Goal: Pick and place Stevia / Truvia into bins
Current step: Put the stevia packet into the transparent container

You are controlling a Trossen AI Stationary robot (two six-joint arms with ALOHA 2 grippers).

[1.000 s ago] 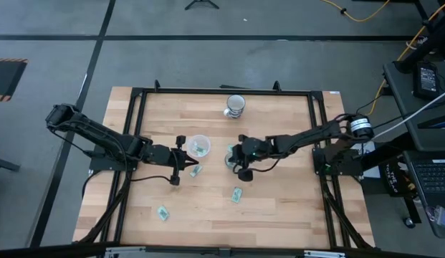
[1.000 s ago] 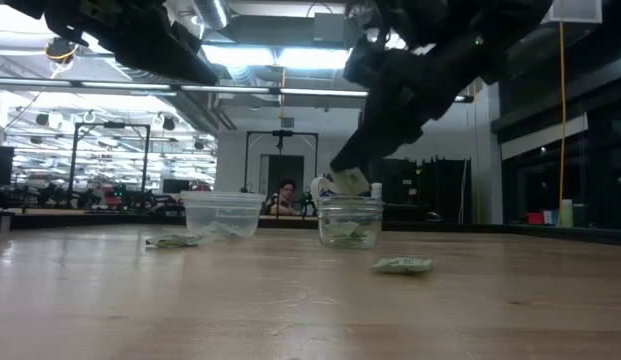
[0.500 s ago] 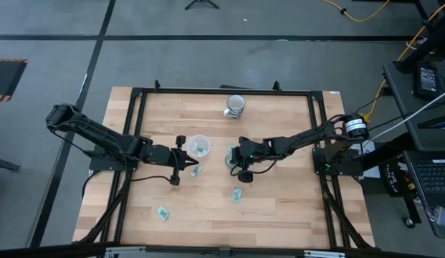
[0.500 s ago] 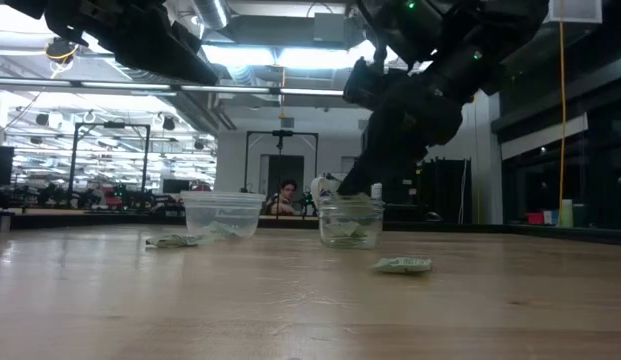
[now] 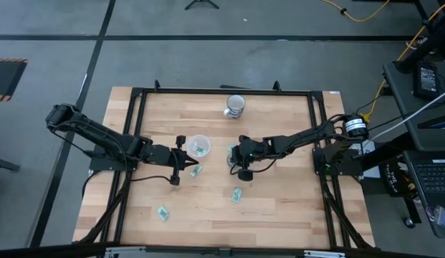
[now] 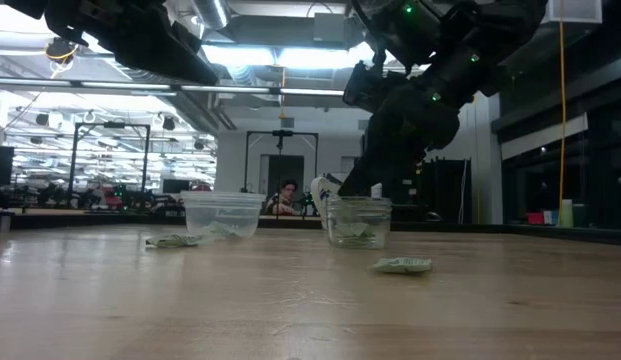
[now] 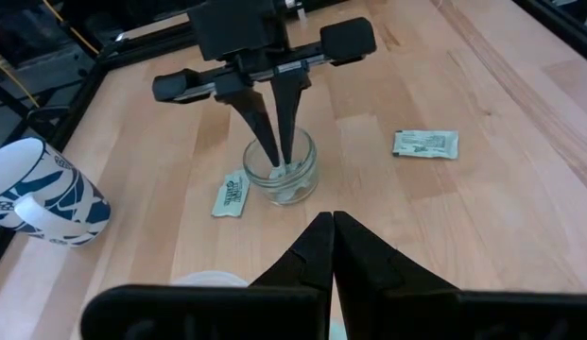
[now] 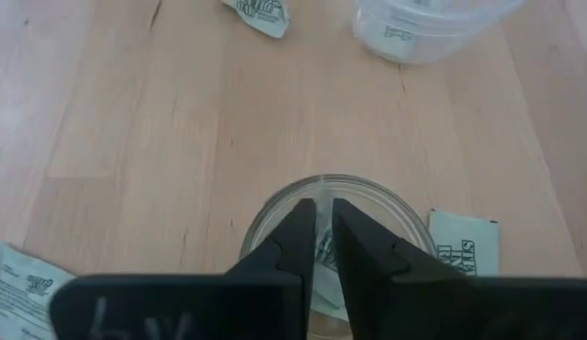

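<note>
The narrower clear cup (image 5: 229, 160) (image 6: 361, 221) stands mid-table, with green-and-white Stevia packets inside it (image 7: 295, 172). My right gripper (image 5: 232, 155) (image 8: 323, 222) reaches down into its mouth, opening to let go of a packet. The wider whitish cup (image 5: 199, 145) (image 6: 222, 215) stands to its left and also holds packets. Loose packets lie flat on the table (image 5: 195, 171) (image 5: 237, 194) (image 5: 163, 212), and one lies beside the narrow cup (image 8: 463, 247). My left gripper (image 5: 189, 163) (image 7: 331, 234) waits shut, just near of the wider cup. My right gripper is letting go of a Stevia packet (image 8: 325, 251) from between its two fingertips (image 7: 274, 151). The fingers slant down from the table's right into the narrow cup. The fingers and the cup wall hide which part of the packet they are on. The packet is below the rim.
A blue-and-white mug (image 5: 235, 105) (image 7: 38, 194) stands near the far edge. A black metal frame (image 5: 136, 129) borders the wooden top. Bare wood lies toward the near and right edges. A person shows far behind the table (image 6: 286, 197).
My right gripper has come down and carried its packet from just above the narrow cup's rim to inside the cup. Its fingers have begun to open, letting go of the packet.
</note>
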